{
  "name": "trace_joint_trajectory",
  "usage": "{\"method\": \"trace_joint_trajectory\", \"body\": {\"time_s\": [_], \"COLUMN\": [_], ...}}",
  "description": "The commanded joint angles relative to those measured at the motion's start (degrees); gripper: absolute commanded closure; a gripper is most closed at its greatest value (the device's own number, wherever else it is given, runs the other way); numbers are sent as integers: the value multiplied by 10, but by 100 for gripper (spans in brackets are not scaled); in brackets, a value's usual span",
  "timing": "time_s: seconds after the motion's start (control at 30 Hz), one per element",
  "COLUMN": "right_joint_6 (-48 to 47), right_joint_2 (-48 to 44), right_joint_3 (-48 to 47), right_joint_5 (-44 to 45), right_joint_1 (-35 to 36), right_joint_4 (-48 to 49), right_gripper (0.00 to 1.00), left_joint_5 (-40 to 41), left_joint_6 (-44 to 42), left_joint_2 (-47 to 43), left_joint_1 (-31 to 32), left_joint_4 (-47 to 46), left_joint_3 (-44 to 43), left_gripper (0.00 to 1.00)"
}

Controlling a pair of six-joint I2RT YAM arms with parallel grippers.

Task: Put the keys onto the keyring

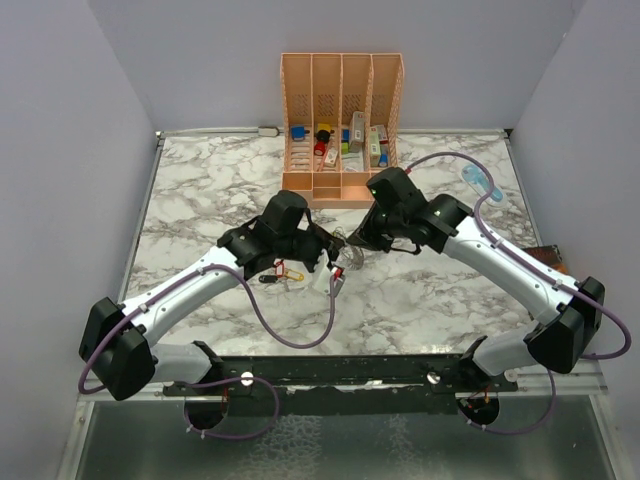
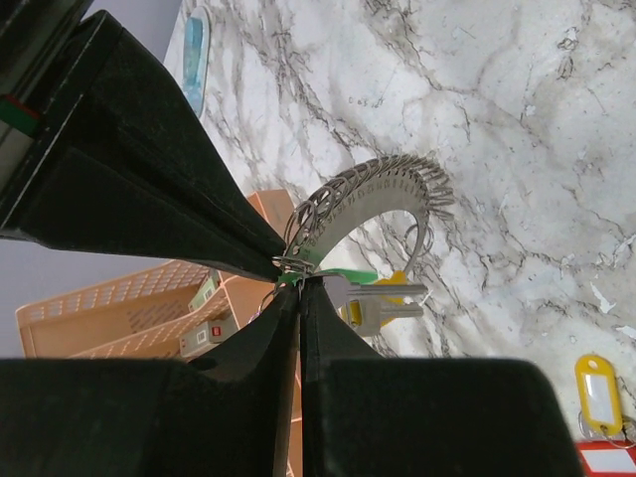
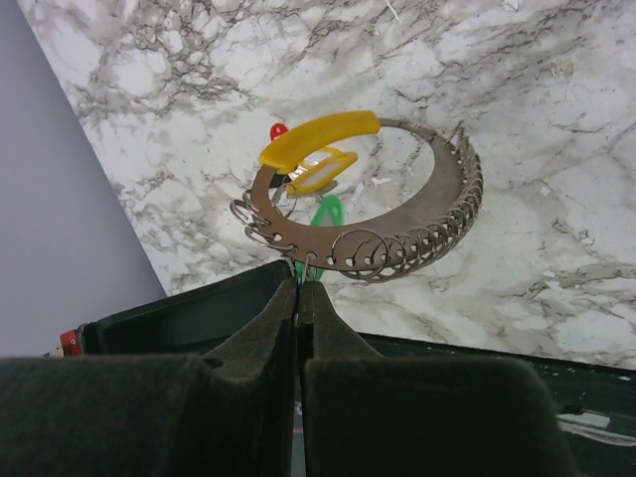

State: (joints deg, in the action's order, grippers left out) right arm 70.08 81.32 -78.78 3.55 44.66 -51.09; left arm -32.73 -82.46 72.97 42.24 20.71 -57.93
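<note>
orange rack (image 1: 342, 125) stands at the back of the bench (image 1: 200, 200), with a blue gadget (image 1: 480, 182) to its right. the left arm partly covers the loose keys (image 2: 598, 388). your left tool (image 2: 291, 278) and right tool (image 3: 299, 283) are both pinched closed on the keyring (image 3: 397, 238), above mid-bench. at least 2 keys hang at the left tips.

Just above the matt black, finely grained right tool (image 3: 298, 285), the keyring (image 3: 427, 231) is a dull grey metal band hung with thin wire rings, one stretch sleeved in smooth yellow plastic. Beside the left tool (image 2: 293, 280) a key (image 2: 388, 295) shows bright bare metal, over a smooth, marble-patterned surface (image 2: 517, 119).
</note>
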Motion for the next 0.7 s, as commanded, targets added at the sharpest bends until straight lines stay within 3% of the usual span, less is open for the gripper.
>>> {"method": "trace_joint_trajectory", "body": {"time_s": [0.0,0.43,0.57,0.67], "right_joint_6": [80,268,283,285], "right_joint_2": [-8,-27,-28,-27], "right_joint_3": [-21,-6,1,7], "right_joint_5": [-25,-9,2,2], "right_joint_1": [1,0,-1,-1], "right_joint_4": [-29,-61,-78,-84], "right_gripper": [99,99,99,99], "left_joint_5": [30,51,57,59], "left_joint_6": [4,38,49,65], "left_joint_2": [-8,-10,-8,-6], "left_joint_1": [-2,-2,-2,-3], "left_joint_4": [-35,-132,-141,-140], "left_joint_3": [6,41,42,36], "left_gripper": [93,93,93,88]}}
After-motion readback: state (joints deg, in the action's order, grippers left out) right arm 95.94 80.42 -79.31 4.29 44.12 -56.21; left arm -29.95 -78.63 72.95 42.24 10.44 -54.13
